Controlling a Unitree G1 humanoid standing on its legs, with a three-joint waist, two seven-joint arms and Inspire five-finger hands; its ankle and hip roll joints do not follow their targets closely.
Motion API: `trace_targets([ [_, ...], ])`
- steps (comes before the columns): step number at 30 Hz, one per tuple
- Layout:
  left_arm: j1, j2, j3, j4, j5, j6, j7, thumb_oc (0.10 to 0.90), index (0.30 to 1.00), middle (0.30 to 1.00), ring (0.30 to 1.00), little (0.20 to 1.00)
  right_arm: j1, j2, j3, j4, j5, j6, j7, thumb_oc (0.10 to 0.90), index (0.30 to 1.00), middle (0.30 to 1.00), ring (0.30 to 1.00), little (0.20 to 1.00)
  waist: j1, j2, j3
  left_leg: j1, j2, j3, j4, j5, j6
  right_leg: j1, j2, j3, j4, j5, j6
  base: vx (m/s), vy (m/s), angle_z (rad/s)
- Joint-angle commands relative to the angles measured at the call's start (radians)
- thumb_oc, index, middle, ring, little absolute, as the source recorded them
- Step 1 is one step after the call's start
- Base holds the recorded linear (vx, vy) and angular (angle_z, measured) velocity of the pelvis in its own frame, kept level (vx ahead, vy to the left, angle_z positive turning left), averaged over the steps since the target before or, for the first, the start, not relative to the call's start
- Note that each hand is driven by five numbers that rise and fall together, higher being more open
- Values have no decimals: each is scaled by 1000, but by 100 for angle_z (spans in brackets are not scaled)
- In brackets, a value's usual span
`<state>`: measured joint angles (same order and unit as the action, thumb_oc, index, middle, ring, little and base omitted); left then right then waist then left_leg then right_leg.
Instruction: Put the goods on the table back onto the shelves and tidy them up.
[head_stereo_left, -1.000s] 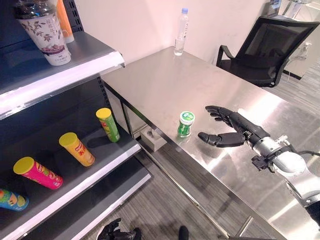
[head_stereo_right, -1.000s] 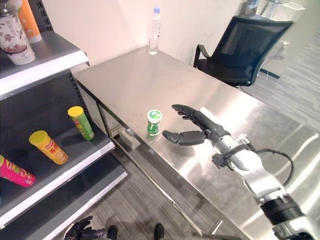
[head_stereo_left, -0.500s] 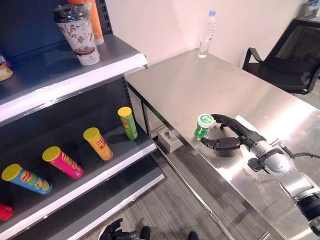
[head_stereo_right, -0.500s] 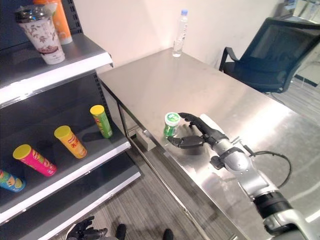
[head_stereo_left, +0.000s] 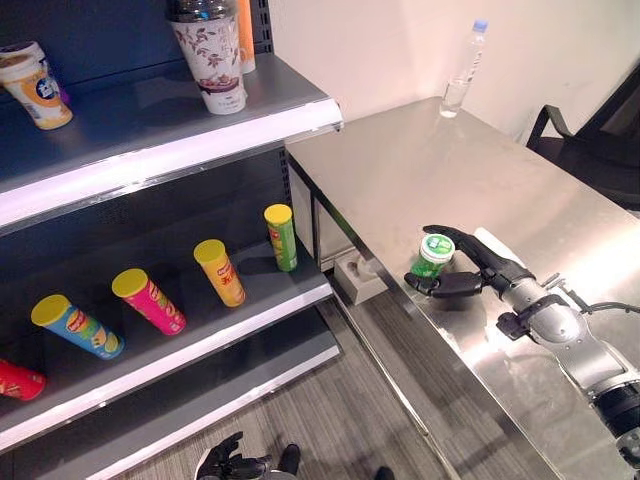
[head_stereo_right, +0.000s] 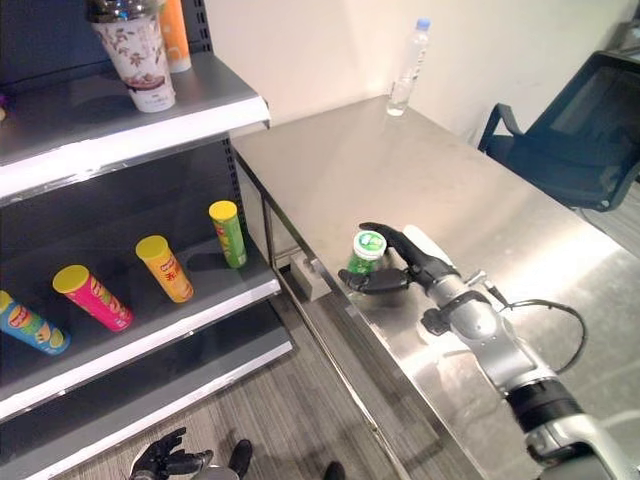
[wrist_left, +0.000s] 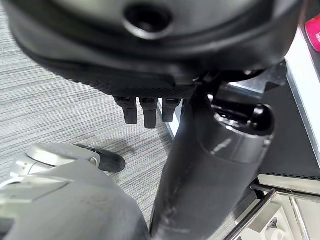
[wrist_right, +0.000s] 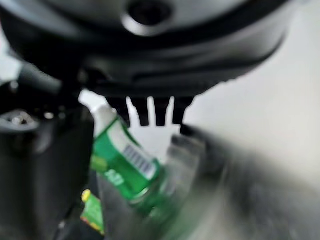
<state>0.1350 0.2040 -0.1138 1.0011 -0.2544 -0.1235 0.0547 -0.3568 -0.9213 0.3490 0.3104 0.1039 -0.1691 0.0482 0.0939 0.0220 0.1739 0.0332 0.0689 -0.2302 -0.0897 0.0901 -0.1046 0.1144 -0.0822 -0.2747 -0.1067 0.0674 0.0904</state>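
A small green canister with a white lid stands near the front edge of the steel table. My right hand is round it, fingers open behind and thumb in front. In the right wrist view the green canister lies tilted between thumb and fingers. To the left stand the dark shelves. Their lower board carries a green tube, a yellow tube, a pink tube and a blue tube. My left hand hangs low by the floor, fingers relaxed.
The upper shelf board holds a tall flowered cup, an orange bottle and a small cup. A water bottle stands at the table's far edge. A black chair sits beyond. A grey block lies under the table.
My right hand went from beside the canister to round it, still open. The camera has swung left, so more of the shelves shows.
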Motion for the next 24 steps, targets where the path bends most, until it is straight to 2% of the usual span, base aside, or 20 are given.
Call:
trace_targets([
  [1,-44,47,-66,24,-8,-34,12,800,900,900,900,900,-149,-1,-10,14,-3,-47,-73,800,900,900,900,900,20,-53,-42,-27,-13,54,2,-70,-7,43,-52,-21,49,-158,36,24,-3,13],
  [4,-49,50,-66,26,-10,-35,15,800,900,900,900,900,-152,-2,-19,29,-15,-42,-84,800,900,900,900,900,26,-55,-42,-33,-17,47,2,-69,-9,44,-55,-35,51,-160,36,29,-2,15],
  [5,-49,50,-66,26,-10,-35,16,800,900,900,900,900,-150,-1,-22,34,-18,-41,-88,510,465,465,465,465,27,-56,-43,-34,-18,46,2,-70,-9,45,-56,-39,51,-162,36,43,-4,16],
  [6,-50,50,-64,27,-14,-34,18,800,900,900,900,900,-156,7,-25,54,-26,-37,-99,400,300,300,300,300,31,-57,-43,-36,-20,43,2,-70,-9,47,-57,-45,52,-164,36,42,-8,14],
  [16,-51,51,-55,34,-22,-31,25,800,900,900,900,900,-155,31,-44,59,-39,-34,-126,400,300,300,300,300,35,-59,-43,-34,-23,41,2,-73,-6,51,-59,-54,56,-169,35,16,-1,5],
  [21,-50,53,-45,31,-27,-28,28,800,900,900,900,900,-136,25,-80,6,-49,-39,-148,400,300,300,300,300,28,-63,-45,-26,-21,45,2,-78,-4,56,-57,-47,56,-173,35,0,0,0],
  [24,-57,54,-25,32,-24,-23,38,800,900,900,900,900,-104,1,-183,-134,-32,-60,-187,400,300,300,300,300,10,-64,-44,-17,-12,57,2,-83,-5,49,-55,-31,65,-177,33,-22,-40,-2],
])
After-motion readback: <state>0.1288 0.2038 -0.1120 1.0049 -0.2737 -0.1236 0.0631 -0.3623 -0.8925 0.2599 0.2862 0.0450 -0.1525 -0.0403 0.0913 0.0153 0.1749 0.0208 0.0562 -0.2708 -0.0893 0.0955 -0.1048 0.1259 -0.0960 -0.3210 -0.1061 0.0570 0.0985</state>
